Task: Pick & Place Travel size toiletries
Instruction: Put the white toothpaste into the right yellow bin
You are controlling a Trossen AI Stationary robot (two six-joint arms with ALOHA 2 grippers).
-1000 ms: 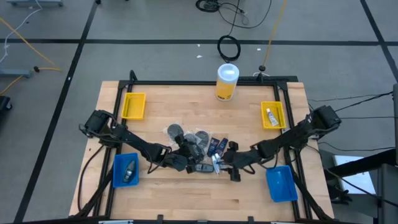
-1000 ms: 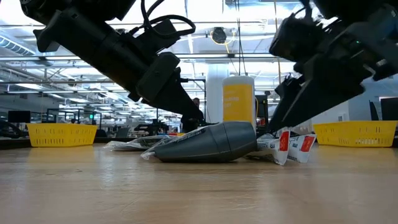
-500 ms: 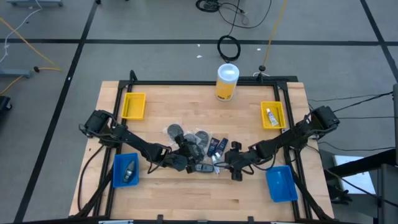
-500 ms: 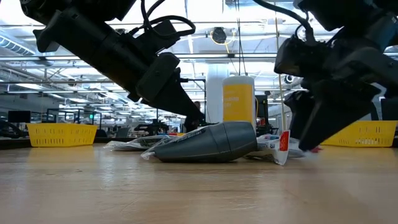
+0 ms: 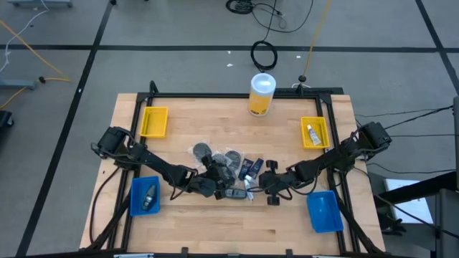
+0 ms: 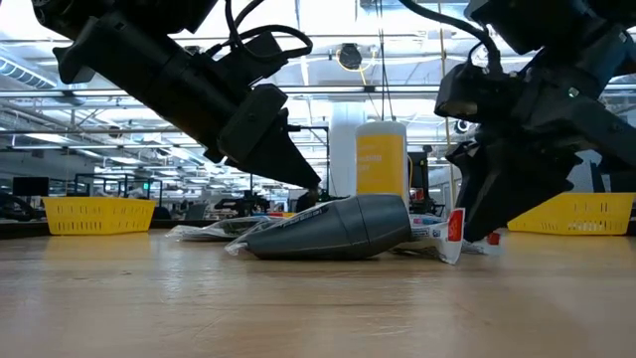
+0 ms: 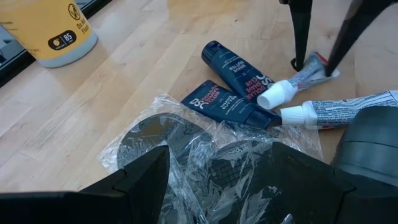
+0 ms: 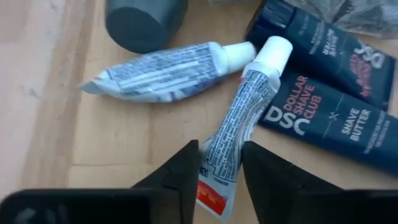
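The toiletries lie in a pile at the table's middle (image 5: 231, 170). It holds clear-wrapped dark discs (image 7: 186, 155), a dark grey bottle (image 6: 338, 227) lying on its side, two dark blue tubes (image 7: 236, 74) and two white tubes (image 8: 168, 68). My right gripper (image 8: 221, 171) is open and low over the pile's right side. Its fingers stand on either side of the crimped end of the nearer tube (image 8: 239, 124). My left gripper (image 7: 217, 186) is open wide over the wrapped discs, just left of the bottle. My right gripper comes slanting down from the table's right, with its fingers (image 8: 186, 168) across the tube's crimped, red-marked end (image 8: 211, 193). They stand close on both sides of it; whether they touch it I cannot tell. The tube lies flat on the table.
A large yellow cylinder with a white lid (image 5: 262, 93) stands at the far edge. Yellow bins sit at the far left (image 5: 154, 122) and far right (image 5: 314, 131), the right one holding a tube. Of the two near blue bins, the left (image 5: 145, 195) holds a bottle and the right is (image 5: 324, 211).
The right gripper has come down onto the right side of the pile and turned about its wrist. Its fingers now stand around one white tube's crimped end. The pile has kept its place.
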